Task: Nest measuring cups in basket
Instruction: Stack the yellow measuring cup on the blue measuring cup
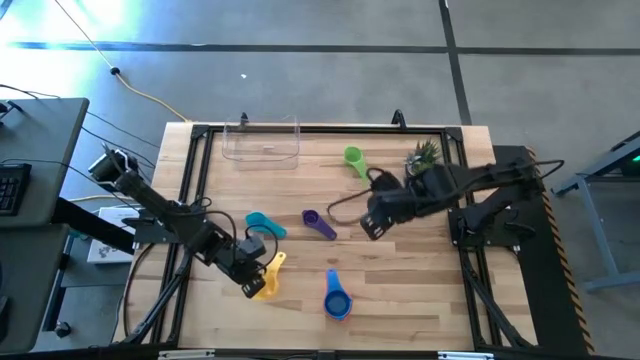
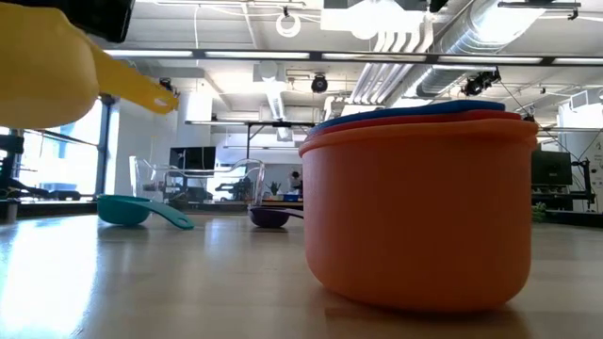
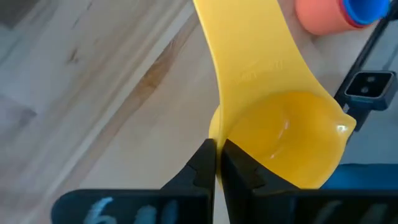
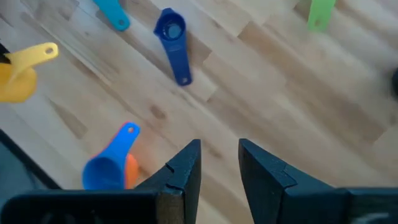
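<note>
Low view – yellow cup (image 2: 42,71) cut off at the edge (bowl mostly unseen); basket (image 2: 198,179) blurred.

**Table-level view: yellow cup aloft, stacked cups up close**

A yellow cup (image 2: 42,75) fills the upper left corner, clear of the tabletop, its flat handle (image 2: 141,89) pointing right. A dark piece of a gripper (image 2: 94,17) sits right above it at the picture's top edge; its fingers cannot be made out here.

Below that gripper and farther back, a teal cup (image 2: 127,210) rests on the wooden table (image 2: 188,282), handle toward the right. Just behind it stands the clear basket (image 2: 193,184). Right of these lies a purple cup (image 2: 271,217).

Well to the gripper's right and much closer to the camera, an orange cup (image 2: 419,217) stands upright, with a red rim (image 2: 415,121) and a blue rim (image 2: 415,108) showing nested inside it.
</note>
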